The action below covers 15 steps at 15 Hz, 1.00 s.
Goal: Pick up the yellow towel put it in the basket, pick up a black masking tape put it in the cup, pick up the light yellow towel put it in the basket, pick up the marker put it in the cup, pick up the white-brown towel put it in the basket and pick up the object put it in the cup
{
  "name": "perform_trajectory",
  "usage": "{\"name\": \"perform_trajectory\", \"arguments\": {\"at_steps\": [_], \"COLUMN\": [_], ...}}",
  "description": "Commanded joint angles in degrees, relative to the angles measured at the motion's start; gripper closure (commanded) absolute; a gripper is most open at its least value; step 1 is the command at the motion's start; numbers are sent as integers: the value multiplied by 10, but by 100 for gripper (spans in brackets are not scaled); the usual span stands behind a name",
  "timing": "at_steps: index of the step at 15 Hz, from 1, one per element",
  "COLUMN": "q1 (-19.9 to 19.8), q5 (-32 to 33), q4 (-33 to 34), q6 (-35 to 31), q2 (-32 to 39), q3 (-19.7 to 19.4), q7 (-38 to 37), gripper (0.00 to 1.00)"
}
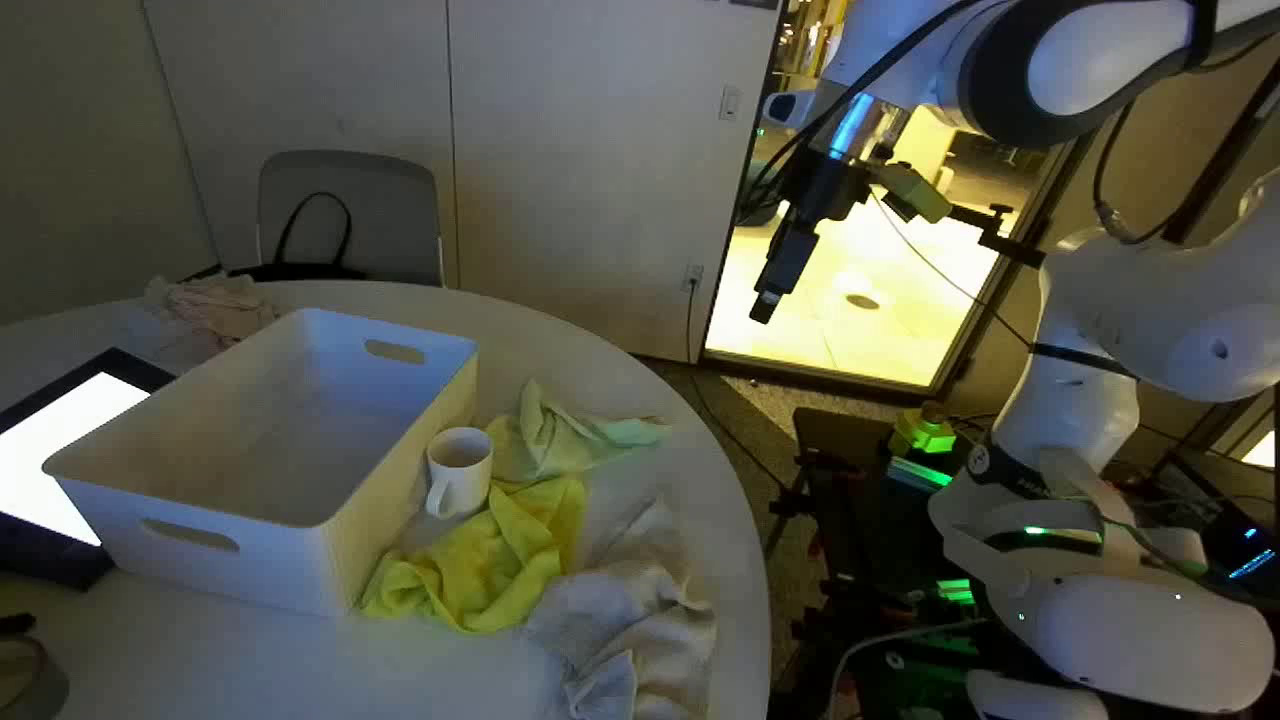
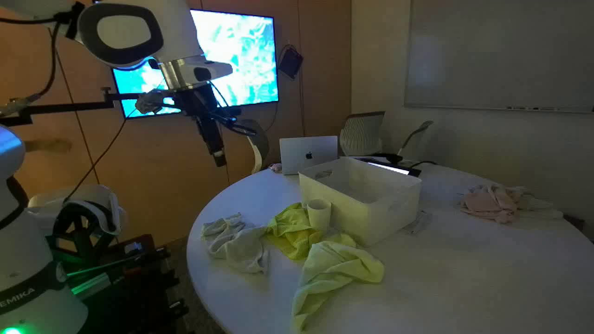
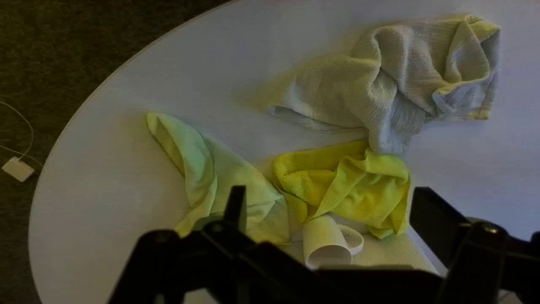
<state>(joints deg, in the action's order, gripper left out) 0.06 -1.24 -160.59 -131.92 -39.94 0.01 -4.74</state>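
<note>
The yellow towel (image 1: 490,565) lies crumpled beside the white cup (image 1: 462,478); both show in an exterior view (image 2: 290,232) and the wrist view (image 3: 350,190). The light yellow towel (image 3: 230,177) lies to its left in the wrist view. The white-brown towel (image 3: 379,80) lies at the upper right there. The cup stands upright against the white basket (image 2: 362,218). The visible inside of the basket (image 1: 230,575) shows no towel. My gripper (image 3: 331,207) is open and empty, high above the table in both exterior views. Black tape and marker do not show.
The round white table (image 2: 464,278) holds a pinkish cloth (image 2: 492,204), a silver laptop (image 2: 308,155) and a lit screen (image 1: 75,450) behind or beside the basket. An unclear dark object (image 1: 25,670) is at the corner of an exterior view. A chair (image 1: 350,215) stands behind.
</note>
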Motion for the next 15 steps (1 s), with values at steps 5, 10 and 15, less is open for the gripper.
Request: {"name": "perform_trajectory", "arguments": {"at_steps": [5, 10, 15], "q1": [-3, 4, 14], "q5": [-3, -8, -8], "q4": [2, 3, 4], "q6": [2, -30, -111], "q2": [0, 43, 140], "q3": [3, -8, 9], "q7": [2, 24, 18], "gripper": [0, 0, 0]}}
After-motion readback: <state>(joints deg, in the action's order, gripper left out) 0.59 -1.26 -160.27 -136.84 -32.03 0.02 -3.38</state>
